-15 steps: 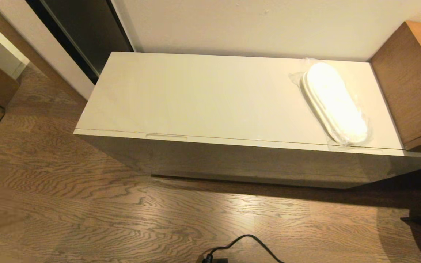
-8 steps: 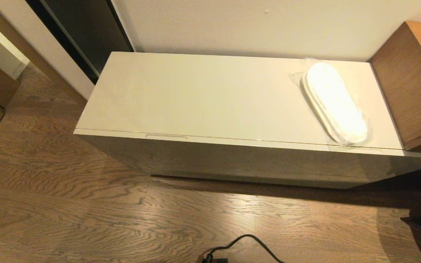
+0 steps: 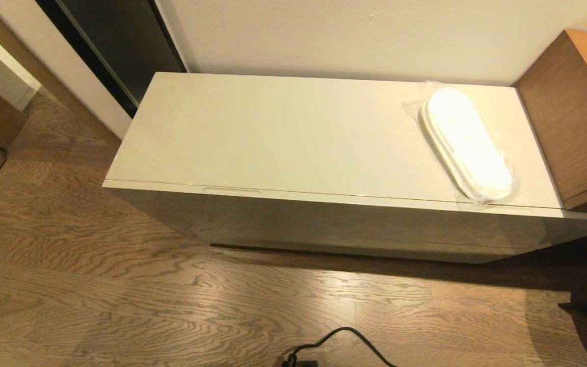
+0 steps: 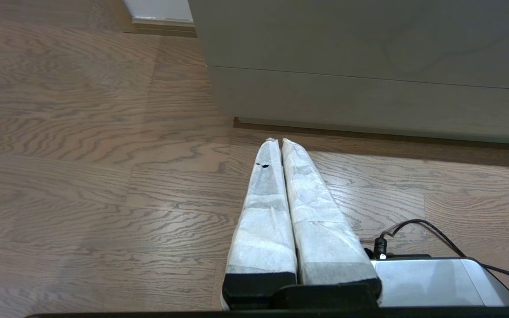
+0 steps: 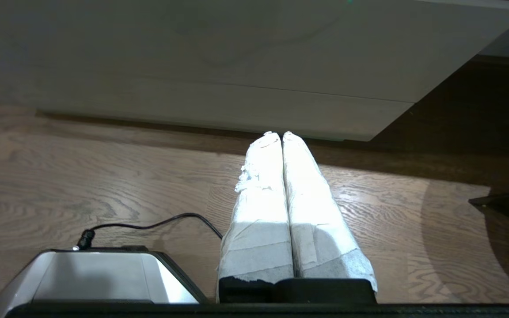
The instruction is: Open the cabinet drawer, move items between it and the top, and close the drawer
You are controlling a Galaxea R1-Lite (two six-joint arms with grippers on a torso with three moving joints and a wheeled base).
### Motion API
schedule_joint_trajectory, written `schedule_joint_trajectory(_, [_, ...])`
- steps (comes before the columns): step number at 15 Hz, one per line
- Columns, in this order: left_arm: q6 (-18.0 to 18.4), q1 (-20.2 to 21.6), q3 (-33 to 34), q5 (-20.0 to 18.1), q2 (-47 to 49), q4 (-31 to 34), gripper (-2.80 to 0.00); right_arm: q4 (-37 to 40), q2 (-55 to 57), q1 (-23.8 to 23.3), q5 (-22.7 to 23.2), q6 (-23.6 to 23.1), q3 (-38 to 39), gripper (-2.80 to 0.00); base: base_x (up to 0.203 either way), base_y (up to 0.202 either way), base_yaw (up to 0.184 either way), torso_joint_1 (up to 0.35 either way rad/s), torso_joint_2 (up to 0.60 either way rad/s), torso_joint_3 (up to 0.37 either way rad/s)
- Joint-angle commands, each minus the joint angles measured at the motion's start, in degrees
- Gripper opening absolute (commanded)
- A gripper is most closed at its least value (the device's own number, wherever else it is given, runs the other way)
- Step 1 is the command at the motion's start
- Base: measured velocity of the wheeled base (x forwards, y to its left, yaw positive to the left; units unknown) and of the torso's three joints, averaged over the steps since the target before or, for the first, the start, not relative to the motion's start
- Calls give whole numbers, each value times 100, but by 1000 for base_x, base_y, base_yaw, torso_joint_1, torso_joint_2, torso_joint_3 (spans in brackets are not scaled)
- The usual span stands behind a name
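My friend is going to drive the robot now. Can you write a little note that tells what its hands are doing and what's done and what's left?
Left gripper: shut, empty, low over the wooden floor in front of the cabinet.
Right gripper: shut, empty, also low over the floor by the cabinet front.
The cabinet drawer: closed; handle slot sits at its top edge.
The clear-wrapped white slippers lie on the top, at its right end beside the brown wooden cabinet.
No other items in view.
Done or left: cannot tell if the moves are finished; with the drawer closed, check inside before going on.
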Motion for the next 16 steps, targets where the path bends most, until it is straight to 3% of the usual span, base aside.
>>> schedule_joint_trajectory(1, [-2,0,1,3,9,-2,-280,48,10,0,16,-26,10,-280,0,0,0,0,0,0])
schedule_joint_trajectory(16, [-2,-6,1,3,8,-2,-280,30,10,0,-8,130,10,-280,0,0,0,0,0,0])
